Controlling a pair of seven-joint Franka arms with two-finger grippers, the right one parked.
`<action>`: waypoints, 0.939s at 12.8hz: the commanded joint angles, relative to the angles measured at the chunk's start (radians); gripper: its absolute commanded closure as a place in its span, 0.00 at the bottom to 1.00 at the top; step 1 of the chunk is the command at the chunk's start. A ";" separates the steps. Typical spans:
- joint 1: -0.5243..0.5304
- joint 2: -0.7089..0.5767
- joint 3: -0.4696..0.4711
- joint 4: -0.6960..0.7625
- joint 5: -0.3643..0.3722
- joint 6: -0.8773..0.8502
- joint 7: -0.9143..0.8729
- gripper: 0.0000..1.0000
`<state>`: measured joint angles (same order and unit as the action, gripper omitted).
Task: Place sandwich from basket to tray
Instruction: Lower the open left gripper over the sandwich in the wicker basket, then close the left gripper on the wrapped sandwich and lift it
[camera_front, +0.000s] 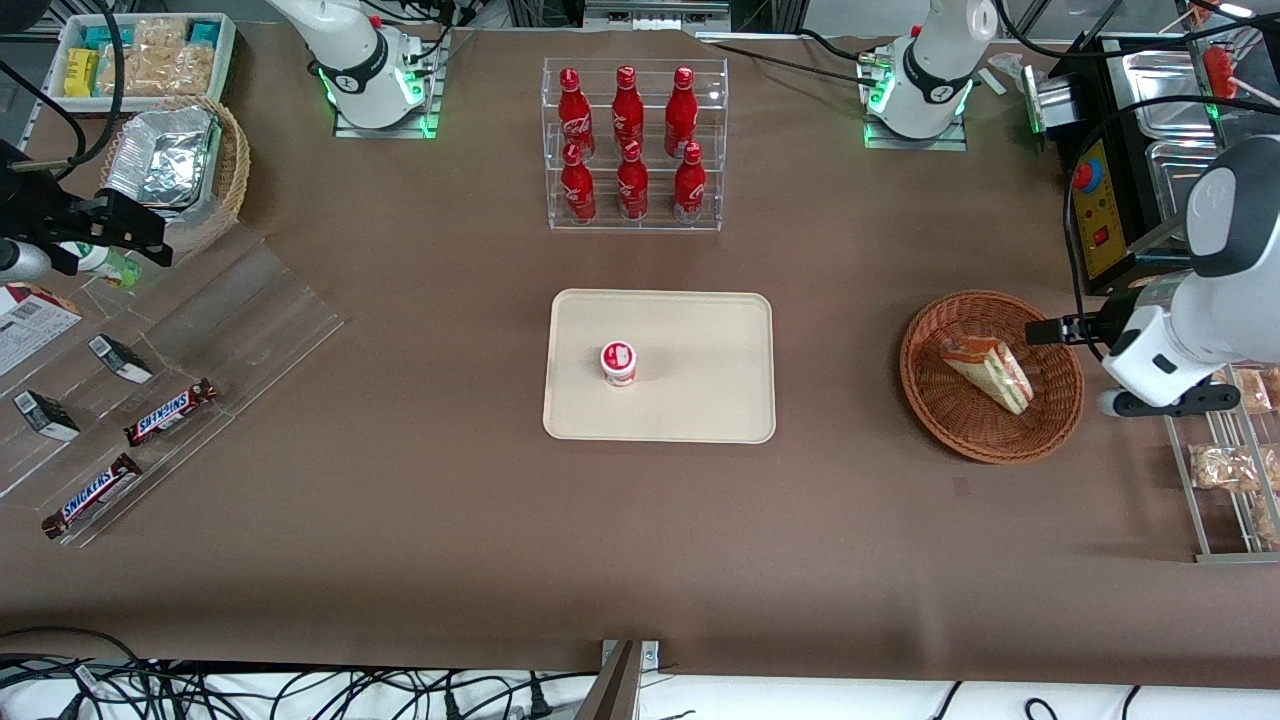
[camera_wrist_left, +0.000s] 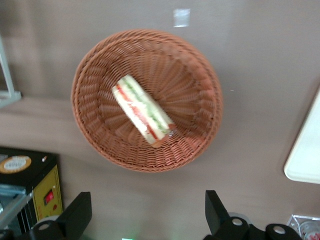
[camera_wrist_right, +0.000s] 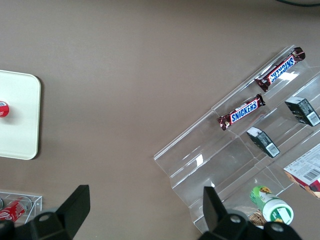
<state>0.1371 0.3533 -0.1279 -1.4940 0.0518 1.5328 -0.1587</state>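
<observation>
Brown cloth covers the table (camera_front: 420, 520). On it, midway across, lies the tray (camera_front: 700, 400) with a small red-and-white cup (camera_front: 619, 362) standing on it. Toward the working arm's end sits the basket (camera_front: 935, 410), and the sandwich (camera_front: 988, 371) lies on its side inside, touching nothing but the wicker. The gripper (camera_front: 1040, 331) hangs over the basket's rim, above the sandwich and apart from it; its two fingers (camera_wrist_left: 77, 214) are spread wide with nothing between them. Farther from the camera than the tray, a clear rack holds six red bottles (camera_front: 628, 140).
</observation>
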 joint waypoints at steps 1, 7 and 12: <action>0.045 0.003 -0.006 -0.043 -0.020 0.032 -0.068 0.00; 0.047 -0.028 -0.010 -0.329 -0.006 0.334 -0.419 0.00; 0.049 -0.054 -0.007 -0.508 -0.003 0.555 -0.515 0.00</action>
<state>0.1817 0.3522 -0.1340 -1.9191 0.0518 2.0249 -0.6409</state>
